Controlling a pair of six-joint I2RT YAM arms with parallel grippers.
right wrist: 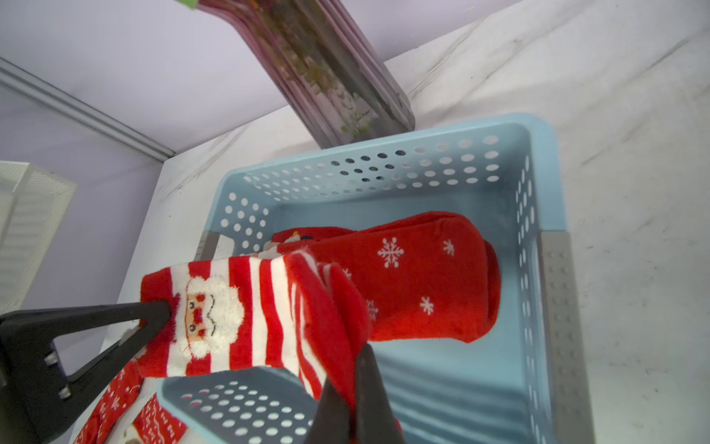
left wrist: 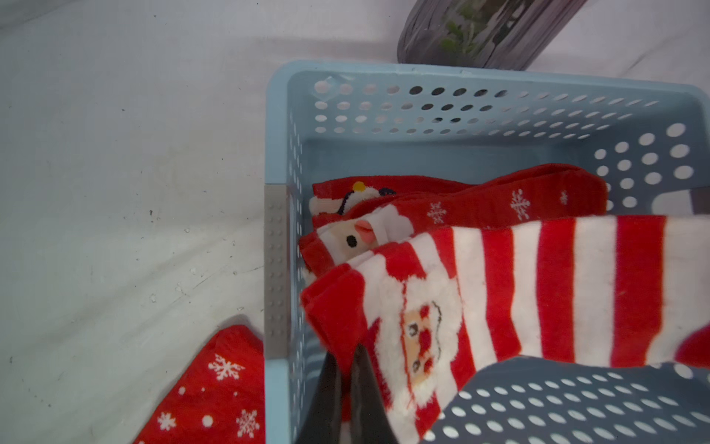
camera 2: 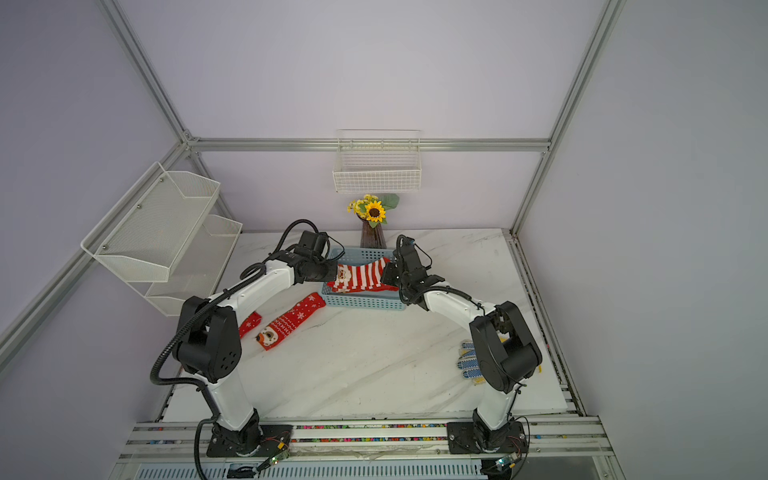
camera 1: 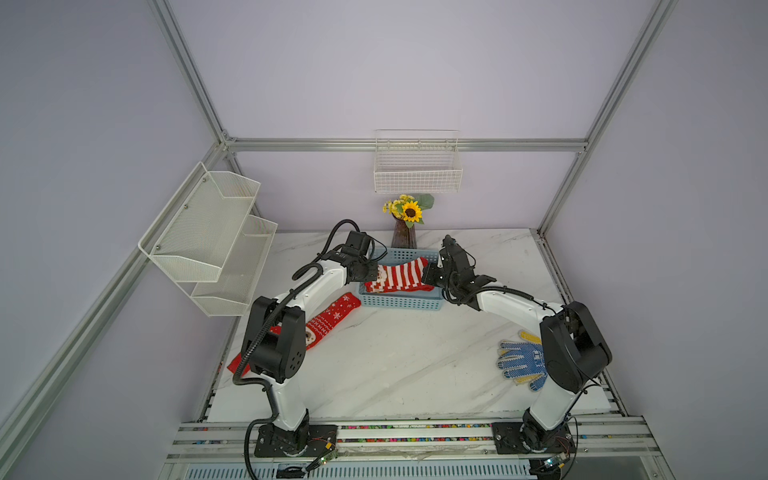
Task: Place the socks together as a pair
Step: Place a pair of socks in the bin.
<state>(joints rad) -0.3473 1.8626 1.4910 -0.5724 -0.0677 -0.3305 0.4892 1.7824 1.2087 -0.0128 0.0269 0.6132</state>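
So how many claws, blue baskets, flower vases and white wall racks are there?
Claws: 2, left claw and right claw, both gripping the striped sock
Blue basket: 1
Flower vase: 1
White wall racks: 2, mesh rack and wire rack
Total: 6

Red-and-white striped Santa sock (camera 1: pixel 401 274) held stretched over the blue basket (camera 1: pixel 401 305), pinched at its Santa end by the left gripper (left wrist: pixel 347 353), at the other end by the right gripper (right wrist: pixel 353 357), red snowflake socks (left wrist: pixel 499 200) laid inside the basket, bear-faced snowflake sock (camera 1: pixel 330 318) laid flat beside it.

Basket (camera 1: pixel 399 305) far middle on table (camera 1: pixel 395 365), vase (camera 1: pixel 404 237) behind it, socks (right wrist: pixel 415 276) inside, loose sock (camera 1: pixel 332 318) left, gloves (camera 1: pixel 521 359) right.
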